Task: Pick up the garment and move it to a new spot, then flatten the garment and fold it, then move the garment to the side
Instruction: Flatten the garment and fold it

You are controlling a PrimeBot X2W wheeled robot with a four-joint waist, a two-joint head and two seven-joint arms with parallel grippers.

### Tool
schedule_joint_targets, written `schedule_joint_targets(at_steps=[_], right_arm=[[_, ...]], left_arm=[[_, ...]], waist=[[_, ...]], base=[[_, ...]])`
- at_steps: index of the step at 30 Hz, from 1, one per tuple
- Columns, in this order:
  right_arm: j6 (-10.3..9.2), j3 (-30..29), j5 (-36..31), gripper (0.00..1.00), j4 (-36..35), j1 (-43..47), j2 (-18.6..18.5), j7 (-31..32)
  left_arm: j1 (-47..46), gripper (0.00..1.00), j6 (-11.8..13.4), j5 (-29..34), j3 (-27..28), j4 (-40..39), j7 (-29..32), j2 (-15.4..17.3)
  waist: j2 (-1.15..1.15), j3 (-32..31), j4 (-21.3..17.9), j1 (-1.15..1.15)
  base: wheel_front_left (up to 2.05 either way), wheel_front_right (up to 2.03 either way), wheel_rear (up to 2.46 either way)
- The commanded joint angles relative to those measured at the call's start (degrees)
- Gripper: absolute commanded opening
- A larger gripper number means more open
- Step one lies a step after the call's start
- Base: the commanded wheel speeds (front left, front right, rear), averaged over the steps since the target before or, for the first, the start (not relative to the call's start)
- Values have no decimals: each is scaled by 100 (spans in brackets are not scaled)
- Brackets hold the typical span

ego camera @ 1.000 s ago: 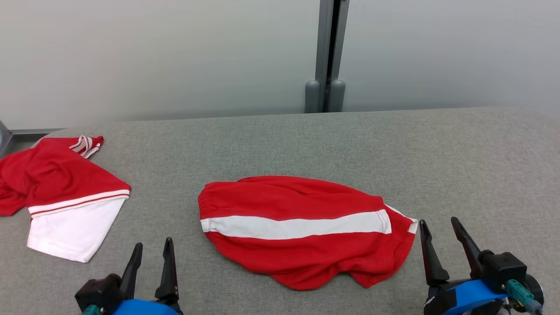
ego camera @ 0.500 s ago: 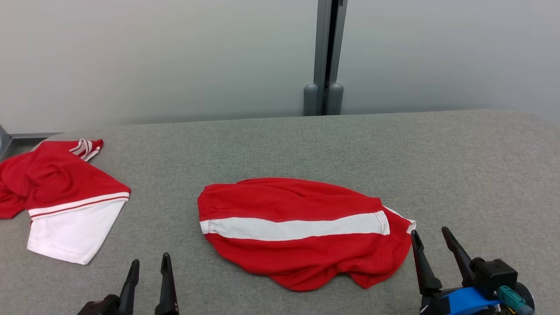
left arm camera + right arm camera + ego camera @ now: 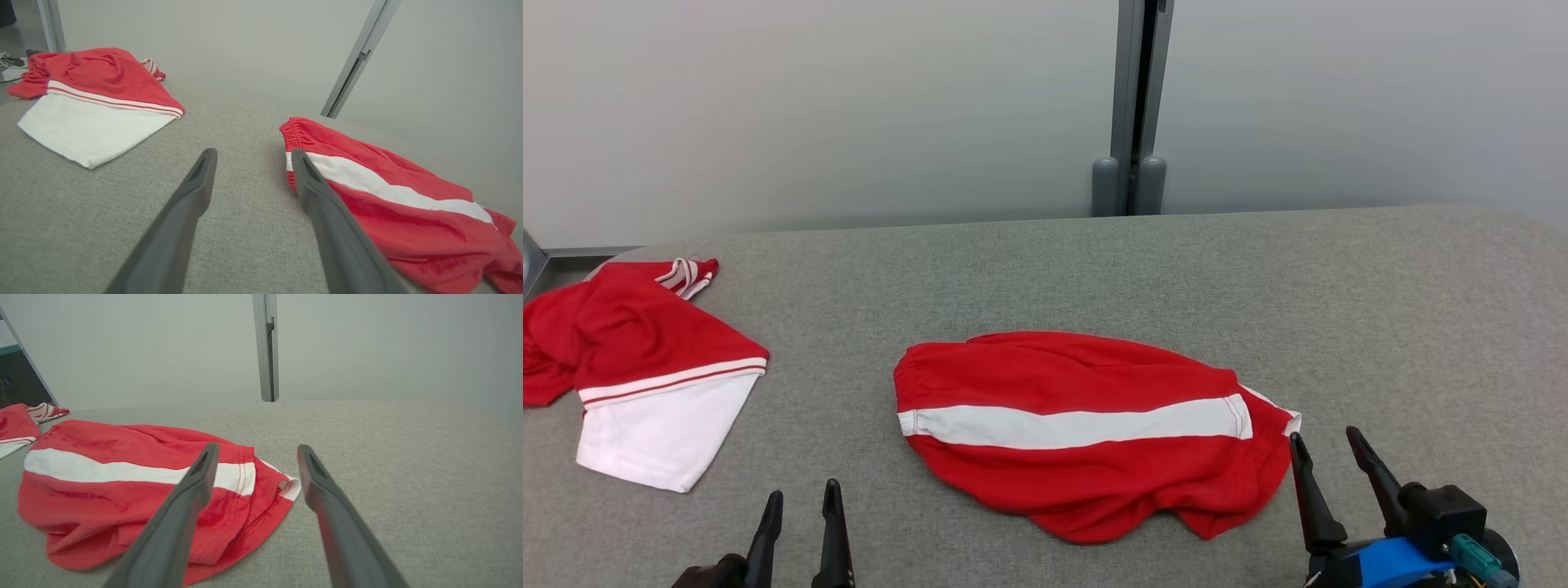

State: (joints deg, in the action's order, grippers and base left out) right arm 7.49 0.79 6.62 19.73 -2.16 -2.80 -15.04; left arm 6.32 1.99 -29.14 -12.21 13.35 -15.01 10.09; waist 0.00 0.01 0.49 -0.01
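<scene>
A pair of red shorts (image 3: 1086, 433) with a broad white stripe lies near the middle of the grey fabric-covered desk (image 3: 1094, 269). It is spread lengthwise across the head view, with its gathered waistband (image 3: 903, 384) toward the robot's left and its stitched hem (image 3: 1290, 420) toward the right. The near edge of the shorts is bunched into soft folds, while the stripe runs fairly straight. The left end effector (image 3: 804, 490) sits at the bottom of the head view, near the front-left of the shorts and apart from them. Its two dark fingers stand spread with nothing between them, and in the left wrist view (image 3: 253, 152) bare desk shows in the gap, with the waistband just beyond the one finger. The right end effector (image 3: 1323, 434) is just beside the hem corner, fingers likewise apart and empty. In the right wrist view (image 3: 257, 446) one finger crosses in front of the hem end, but whether it touches the cloth I cannot tell. At the far left of the desk, well apart from the shorts, lies a red-and-white shirt (image 3: 645, 359) — red upper part, thin stripes, white lower panel. Behind the desk stands a pale partition wall with a grey upright post (image 3: 1131, 106).
</scene>
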Motion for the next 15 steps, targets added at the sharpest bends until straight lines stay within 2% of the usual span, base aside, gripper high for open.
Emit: schedule_joint_targets(at_steps=[1, 8, 12, 15], right_arm=[[1, -11, -3, 100, 19, -18, -17, -22], [1, -26, -139, 100, 98, -178, -17, -23], [1, 53, -272, 100, 383, -428, -17, 84], [1, 74, -344, 100, 710, -801, -17, 539]], left_arm=[[-73, 100, -17, 51, 15, 27, -25, -14], [-142, 100, -35, 101, 9, 40, -25, -35], [-211, 100, -39, 112, 14, 23, -25, -48], [-245, 100, -33, 143, 18, 18, -25, -65]], waist=[[0, 5, 8, 1], [0, 89, 66, 1], [0, 167, 102, 1], [0, 232, 150, 1]], base=[[0, 0, 0], [0, 0, 0], [0, 0, 0], [0, 0, 0]])
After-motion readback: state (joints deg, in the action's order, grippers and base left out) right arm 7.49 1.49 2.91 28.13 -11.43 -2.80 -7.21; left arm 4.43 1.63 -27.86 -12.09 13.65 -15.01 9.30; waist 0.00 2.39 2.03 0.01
